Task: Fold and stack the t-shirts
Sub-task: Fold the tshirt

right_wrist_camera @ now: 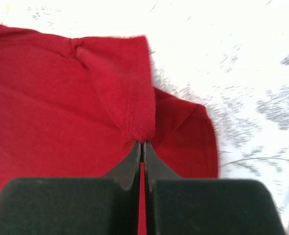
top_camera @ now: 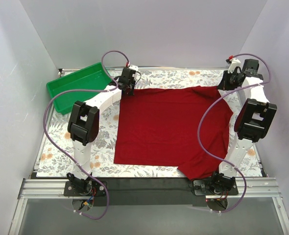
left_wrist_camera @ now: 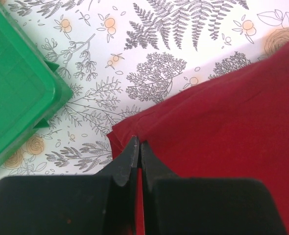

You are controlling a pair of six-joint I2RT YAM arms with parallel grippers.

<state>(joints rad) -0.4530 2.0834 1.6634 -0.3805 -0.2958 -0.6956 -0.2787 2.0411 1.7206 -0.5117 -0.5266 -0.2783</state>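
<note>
The shirt (top_camera: 171,129) lies spread over the middle of the bench (top_camera: 100,147), mostly flat and open. It makes a rough square, with one lobe of cloth poking out at the near right and a little bunching along its right side. My left fingers (left_wrist_camera: 137,146) are pressed together on its far-left corner. A sliver of red shows between them in my left wrist view, so I judge that I have that corner pinched. My right fingers (right_wrist_camera: 142,143) are closed on the far-right part of the shirt, and a stitched hem rises out of them as a narrow ridge of cloth lifted off the rest. From above, both pairs sit on the far edge, one at each end. As I read it, the folding has hardly begun. I see no clean crease or doubled panel anywhere, and the shirt covers about as much bench as it could. The first fold, the folds after it and the stacking all remain to be done. I can see only this one shirt, so there is no stack yet. The tray (top_camera: 78,85) sits at the far left, just beside my left fingers and clear of the cloth.
</note>
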